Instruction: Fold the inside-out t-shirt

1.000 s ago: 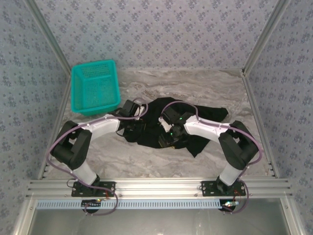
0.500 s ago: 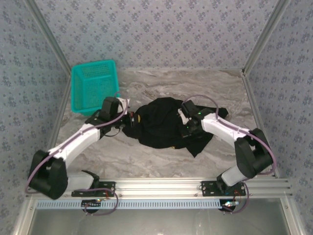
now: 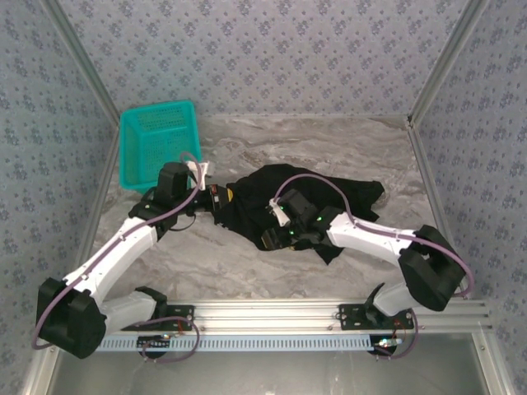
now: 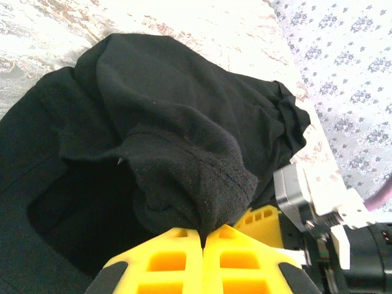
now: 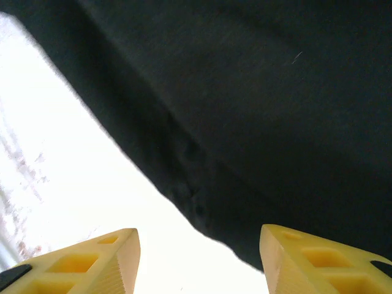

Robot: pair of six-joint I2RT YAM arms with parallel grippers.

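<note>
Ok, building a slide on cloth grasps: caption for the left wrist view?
Left gripper pinching a hemmed fold of the black t-shirt lying bunched on the marble table.

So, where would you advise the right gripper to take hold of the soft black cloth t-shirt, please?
I'd pinch the soft black cloth t-shirt at its near edge, coming in low from the marble table side: that edge seems to lie flat there, and the open right gripper faces it.

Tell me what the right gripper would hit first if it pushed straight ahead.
Probably the edge of the black t-shirt just beyond the open right gripper, with pale table beneath; depth is unclear.
</note>
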